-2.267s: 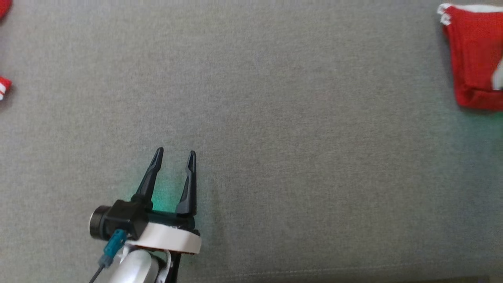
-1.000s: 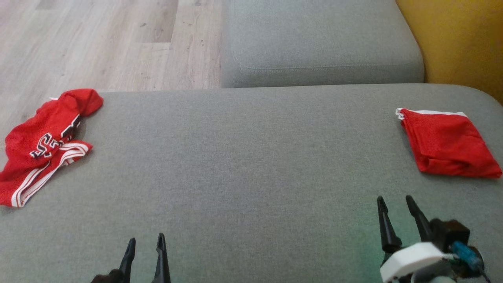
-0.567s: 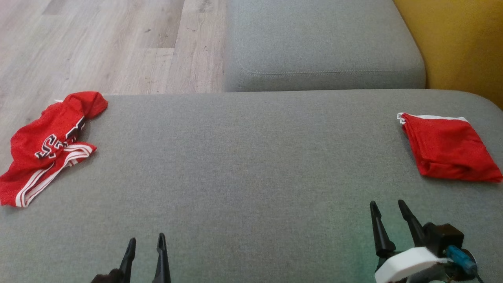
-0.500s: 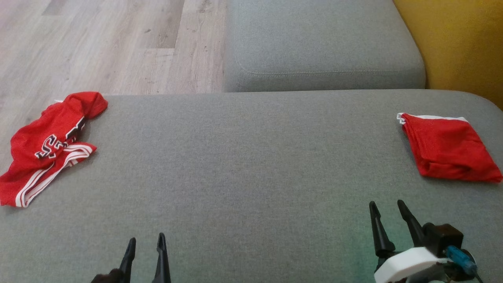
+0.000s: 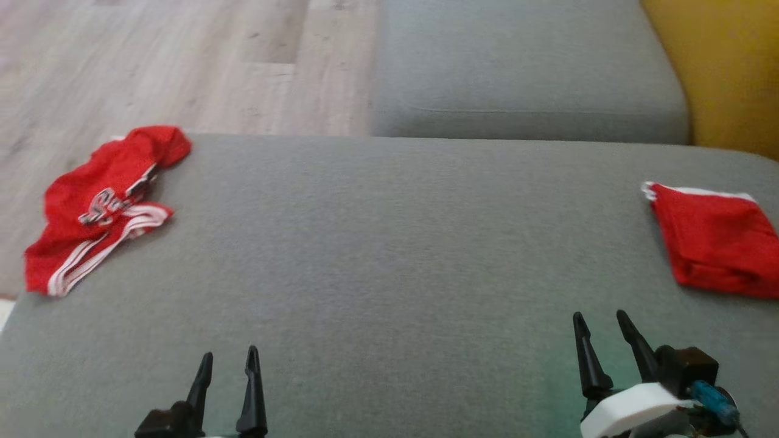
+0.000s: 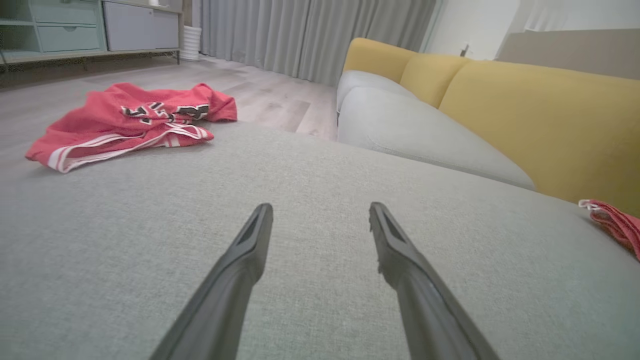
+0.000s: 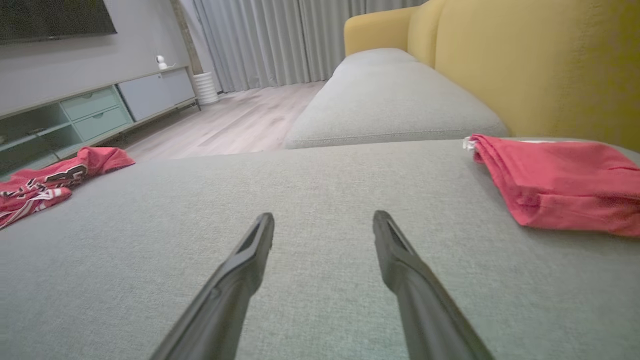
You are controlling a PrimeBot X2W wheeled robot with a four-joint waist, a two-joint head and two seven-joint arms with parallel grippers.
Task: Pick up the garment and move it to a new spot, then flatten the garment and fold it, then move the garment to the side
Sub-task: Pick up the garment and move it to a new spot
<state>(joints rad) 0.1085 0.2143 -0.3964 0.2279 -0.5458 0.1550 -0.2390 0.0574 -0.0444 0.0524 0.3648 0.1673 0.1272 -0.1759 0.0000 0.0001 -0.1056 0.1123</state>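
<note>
View shifted, garment (image 5: pixel 103 204) well apart from left gripper (image 5: pixel 230 358)

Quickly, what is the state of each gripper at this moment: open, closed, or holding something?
Left gripper: open, holding nothing.
Right gripper: open, holding nothing.
</note>
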